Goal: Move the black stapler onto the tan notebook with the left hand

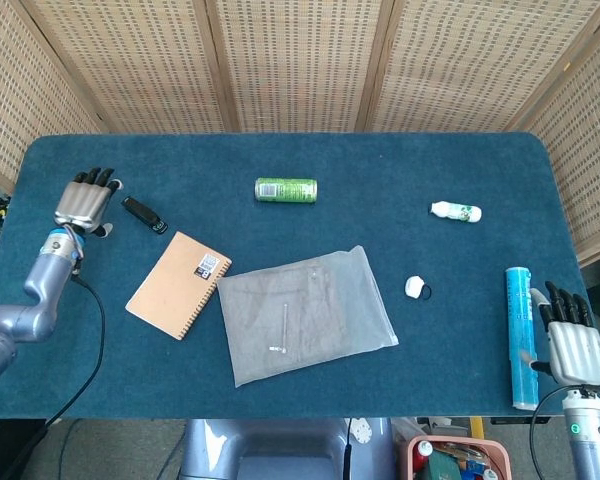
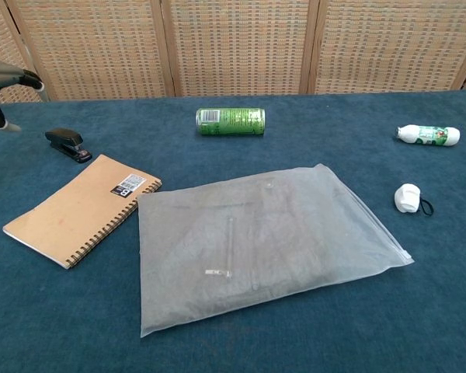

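The black stapler [image 1: 144, 215] [image 2: 68, 144] lies on the blue table, just beyond the upper left corner of the tan spiral notebook [image 1: 179, 284] [image 2: 83, 207]. My left hand [image 1: 84, 199] hovers a little to the left of the stapler, empty, with its fingers apart; the chest view catches only its edge [image 2: 4, 90] at the far left. My right hand [image 1: 569, 339] hangs open and empty at the table's front right corner, beside a light blue tube [image 1: 519, 335].
A clear plastic bag [image 1: 306, 312] lies mid-table beside the notebook. A green can [image 1: 286, 189] lies on its side further back. At the right are a white bottle [image 1: 455, 211] and a small white cap with a black ring [image 1: 417, 288]. Wicker screens stand behind.
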`<state>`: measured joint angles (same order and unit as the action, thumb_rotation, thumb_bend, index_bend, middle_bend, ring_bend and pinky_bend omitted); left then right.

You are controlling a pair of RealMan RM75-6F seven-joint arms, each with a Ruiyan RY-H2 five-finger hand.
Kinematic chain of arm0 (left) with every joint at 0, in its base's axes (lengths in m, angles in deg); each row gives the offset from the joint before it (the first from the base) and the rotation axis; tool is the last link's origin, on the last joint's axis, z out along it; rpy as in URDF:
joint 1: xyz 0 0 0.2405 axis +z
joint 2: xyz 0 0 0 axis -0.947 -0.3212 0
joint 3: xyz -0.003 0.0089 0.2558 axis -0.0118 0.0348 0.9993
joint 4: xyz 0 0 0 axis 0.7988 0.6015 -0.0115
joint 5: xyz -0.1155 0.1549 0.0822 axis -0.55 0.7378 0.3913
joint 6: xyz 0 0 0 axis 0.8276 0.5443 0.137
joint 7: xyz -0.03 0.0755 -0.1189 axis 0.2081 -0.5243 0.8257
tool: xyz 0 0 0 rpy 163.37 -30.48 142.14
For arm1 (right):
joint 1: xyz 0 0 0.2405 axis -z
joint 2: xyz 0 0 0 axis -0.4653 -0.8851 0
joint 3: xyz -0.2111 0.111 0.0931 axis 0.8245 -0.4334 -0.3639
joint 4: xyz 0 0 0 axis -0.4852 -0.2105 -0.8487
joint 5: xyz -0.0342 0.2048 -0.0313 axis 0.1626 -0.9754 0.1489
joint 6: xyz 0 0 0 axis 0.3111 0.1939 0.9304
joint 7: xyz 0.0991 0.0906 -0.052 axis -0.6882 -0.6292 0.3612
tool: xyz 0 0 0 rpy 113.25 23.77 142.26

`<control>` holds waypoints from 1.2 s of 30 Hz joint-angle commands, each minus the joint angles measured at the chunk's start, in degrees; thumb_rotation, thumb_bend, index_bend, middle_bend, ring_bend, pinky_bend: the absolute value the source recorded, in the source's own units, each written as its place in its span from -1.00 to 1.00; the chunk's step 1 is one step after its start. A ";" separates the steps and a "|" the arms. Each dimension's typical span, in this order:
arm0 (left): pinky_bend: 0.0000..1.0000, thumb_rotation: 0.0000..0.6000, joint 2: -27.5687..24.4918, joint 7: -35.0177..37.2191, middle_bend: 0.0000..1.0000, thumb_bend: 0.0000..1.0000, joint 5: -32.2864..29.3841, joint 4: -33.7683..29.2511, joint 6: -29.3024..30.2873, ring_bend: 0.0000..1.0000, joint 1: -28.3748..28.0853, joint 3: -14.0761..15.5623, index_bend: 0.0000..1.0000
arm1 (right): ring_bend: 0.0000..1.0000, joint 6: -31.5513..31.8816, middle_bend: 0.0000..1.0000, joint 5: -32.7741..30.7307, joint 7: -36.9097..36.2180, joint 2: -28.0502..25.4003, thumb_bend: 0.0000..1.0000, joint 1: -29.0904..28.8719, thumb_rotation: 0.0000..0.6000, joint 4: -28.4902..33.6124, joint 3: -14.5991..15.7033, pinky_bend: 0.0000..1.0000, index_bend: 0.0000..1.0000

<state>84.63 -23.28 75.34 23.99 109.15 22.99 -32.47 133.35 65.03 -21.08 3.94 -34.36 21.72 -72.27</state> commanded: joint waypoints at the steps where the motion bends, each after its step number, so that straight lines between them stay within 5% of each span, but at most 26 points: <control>1: -0.77 1.00 4.75 1.43 -0.87 -0.40 0.76 5.94 -4.23 -1.00 -3.60 1.06 -0.59 | -1.00 -0.24 -1.00 -0.60 -0.52 0.16 -0.80 0.05 1.00 -0.72 -0.22 -1.00 -1.00; 11: -0.75 1.00 13.03 5.42 -0.85 -0.33 2.77 18.35 -10.30 -1.00 -8.66 2.29 -0.57 | -1.00 -0.46 -1.00 -1.57 -2.75 0.29 -0.80 0.29 1.00 -2.66 -0.60 -1.00 -1.00; 22: -0.61 1.00 17.52 8.45 -0.68 -0.17 5.83 25.24 -12.29 -0.91 -9.60 4.59 -0.40 | -1.00 0.41 -1.00 -1.24 -4.87 0.51 -0.80 0.51 1.00 -3.90 -0.91 -1.00 -1.00; 29: -0.11 1.00 20.31 10.76 -0.05 -0.02 6.97 28.29 -8.47 -0.37 -8.72 4.93 0.23 | -1.00 1.35 -1.00 -0.43 -5.87 0.65 -0.80 0.62 1.00 -4.07 -0.95 -1.00 -1.00; 36: 0.00 1.00 20.66 13.18 0.08 0.01 8.81 29.43 -3.46 -0.21 -8.28 5.70 0.35 | -1.00 2.44 -1.00 0.41 -6.42 0.55 -0.80 0.82 1.00 -3.92 -0.93 -1.00 -1.00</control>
<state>105.23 -10.81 83.73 53.26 104.87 14.55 -26.92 135.74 65.39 -27.46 4.51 -33.55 17.78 -73.20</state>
